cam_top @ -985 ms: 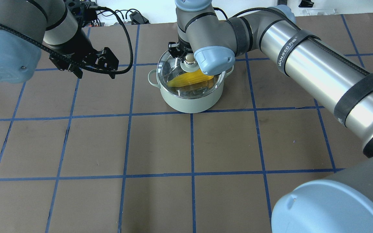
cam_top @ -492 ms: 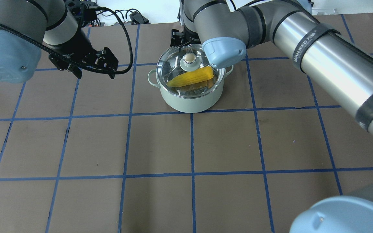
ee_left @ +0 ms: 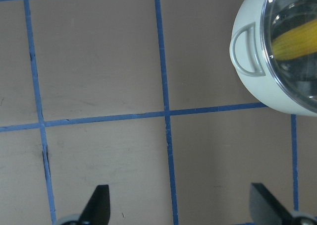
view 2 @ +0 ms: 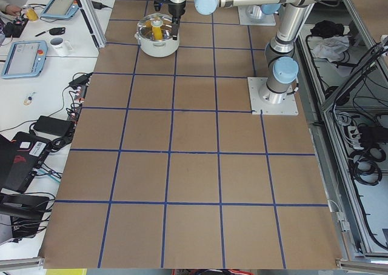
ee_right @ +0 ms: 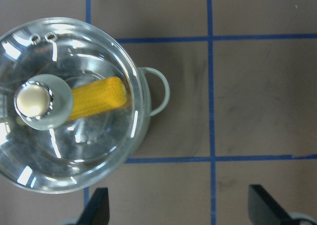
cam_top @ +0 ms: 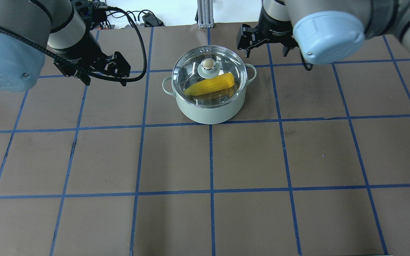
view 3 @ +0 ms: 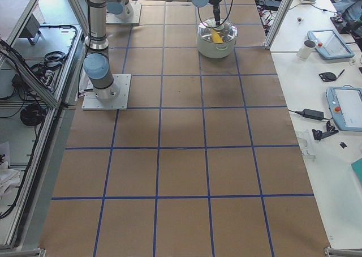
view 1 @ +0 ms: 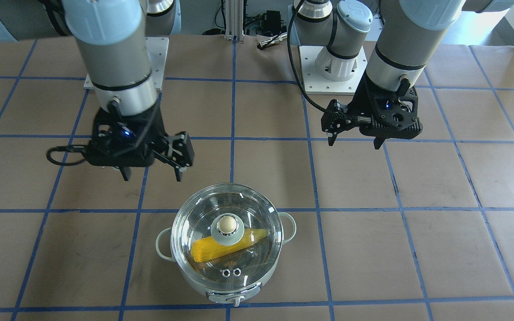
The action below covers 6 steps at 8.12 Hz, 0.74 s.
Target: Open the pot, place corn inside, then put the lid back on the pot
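Since the overhead view is read from its lower edge upward, the brown table (cam_top: 205, 160) with its blue tape grid is noted first. In the upper centre the pot (cam_top: 208, 112) is recorded, upright. The lid (cam_top: 208, 71) is seated level on its rim, knob up. The corn (cam_top: 210, 86) is seen through the glass, laid slantwise inside. All three steps are judged done.

Farther, at upper left, the left gripper (cam_top: 105, 82) is held well apart from the pot, jaws spread and empty. Farthest, at the upper right of the pot, the right gripper (cam_top: 266, 53) is likewise spread, gripping nothing. It is placed near the pot but apart from it, presumably so that the seated lid is not disturbed.
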### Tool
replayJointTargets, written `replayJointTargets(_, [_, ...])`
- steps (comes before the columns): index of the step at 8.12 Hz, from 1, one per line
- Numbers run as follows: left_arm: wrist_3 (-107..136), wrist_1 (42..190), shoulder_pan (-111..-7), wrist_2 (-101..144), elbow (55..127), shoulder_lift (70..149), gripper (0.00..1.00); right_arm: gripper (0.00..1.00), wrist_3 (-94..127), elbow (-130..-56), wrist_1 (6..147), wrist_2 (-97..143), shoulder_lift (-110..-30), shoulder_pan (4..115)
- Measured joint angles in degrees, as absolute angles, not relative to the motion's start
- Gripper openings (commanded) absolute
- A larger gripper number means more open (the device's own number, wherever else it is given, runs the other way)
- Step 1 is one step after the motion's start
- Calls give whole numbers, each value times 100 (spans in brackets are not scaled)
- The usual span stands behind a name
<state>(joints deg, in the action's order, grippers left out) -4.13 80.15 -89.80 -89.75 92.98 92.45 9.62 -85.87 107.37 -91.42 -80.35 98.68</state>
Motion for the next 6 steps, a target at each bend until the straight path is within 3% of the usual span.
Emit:
replayJointTargets(3, [-401,8020,-8961,-8999,9292,9237,100,100,383,-8799,9159,-9140,-9181,9490])
replayJointTargets(6, [-266,8028,-8955,-9008,9302,9237,100,100,307,-8814,8853,-9126,-9402,9461])
